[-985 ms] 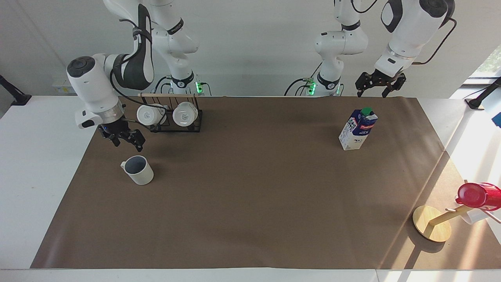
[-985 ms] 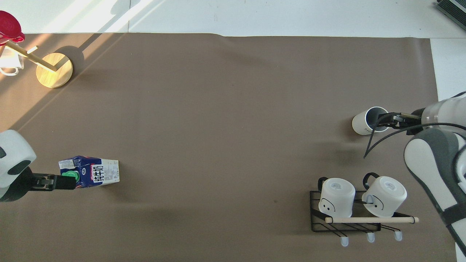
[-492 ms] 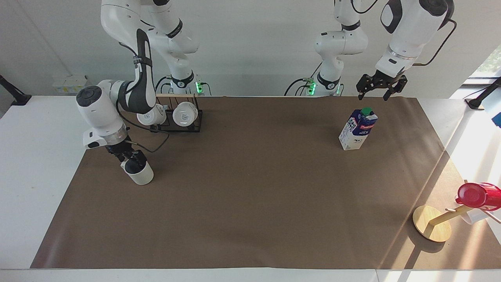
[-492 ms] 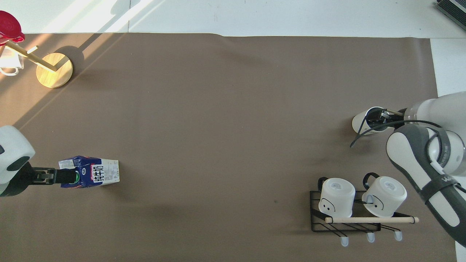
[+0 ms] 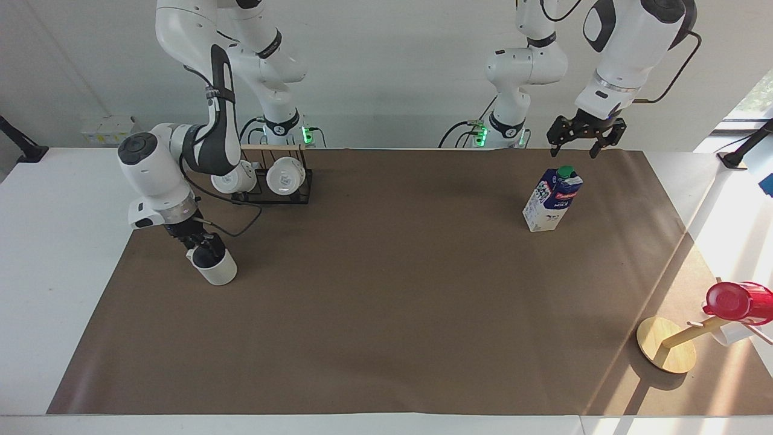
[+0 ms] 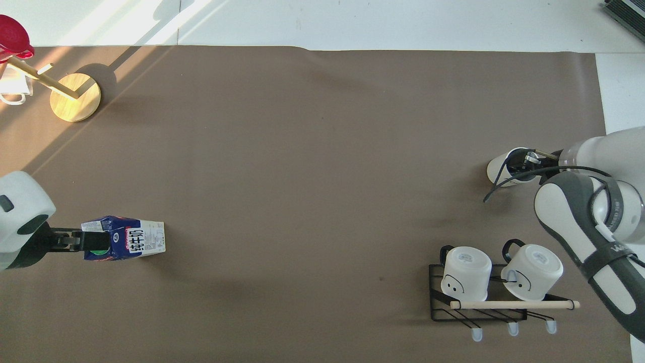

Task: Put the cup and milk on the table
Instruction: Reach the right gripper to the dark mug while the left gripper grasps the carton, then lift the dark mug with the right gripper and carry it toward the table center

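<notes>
Right gripper [image 5: 202, 244]: dropped onto cup [image 5: 216, 269], fingers at rim, closure unclear. Left gripper [image 5: 584, 140]: spread wide above milk [image 5: 551, 199]. Grasps pending.

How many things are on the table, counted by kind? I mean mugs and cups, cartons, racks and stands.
Mugs and cups: 5 (white cup, three white mugs, red cup)
Milk cartons: 1
Wire racks: 1
Wooden stands: 1
Total: 8

Wide bare table [image 5: 386, 314] between cup [image 5: 217, 270] and milk [image 5: 551, 199].
</notes>
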Tool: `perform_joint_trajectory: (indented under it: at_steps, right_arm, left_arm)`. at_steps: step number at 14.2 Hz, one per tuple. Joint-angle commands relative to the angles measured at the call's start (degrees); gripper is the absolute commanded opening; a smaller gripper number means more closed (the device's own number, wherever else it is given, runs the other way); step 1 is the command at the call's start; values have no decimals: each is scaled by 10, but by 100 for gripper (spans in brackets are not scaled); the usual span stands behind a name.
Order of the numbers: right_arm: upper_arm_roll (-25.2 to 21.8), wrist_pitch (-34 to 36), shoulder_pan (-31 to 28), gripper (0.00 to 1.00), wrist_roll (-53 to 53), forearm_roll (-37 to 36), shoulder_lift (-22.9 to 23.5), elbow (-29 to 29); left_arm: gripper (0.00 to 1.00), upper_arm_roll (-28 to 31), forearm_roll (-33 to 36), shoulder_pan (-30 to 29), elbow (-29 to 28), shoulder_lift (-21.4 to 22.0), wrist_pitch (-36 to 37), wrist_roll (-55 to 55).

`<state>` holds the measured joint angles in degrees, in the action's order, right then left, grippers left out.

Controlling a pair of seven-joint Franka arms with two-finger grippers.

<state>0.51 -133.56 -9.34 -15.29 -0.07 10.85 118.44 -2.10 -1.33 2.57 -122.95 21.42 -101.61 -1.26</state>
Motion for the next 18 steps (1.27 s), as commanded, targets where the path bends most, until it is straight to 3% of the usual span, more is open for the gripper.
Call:
perform_joint_trajectory:
  at_steps: [1,8,11,18]
  right_arm:
    - [6,-4,-2,0,-17,3,-2,-1]
    - [6,4,34,0,-40,4,-12,-28]
    - [6,35,98,0,-103,4,-24,-59]
    - [6,52,239,0,-271,-8,-2,-126]
  left_arm:
    - [100,4,8,7,-4,-1,-10,2]
    - [100,5,8,4,-7,-2,-11,2]
    - [100,6,8,-2,-11,-13,-12,2]
    - [100,6,8,-5,-35,-22,-43,2]
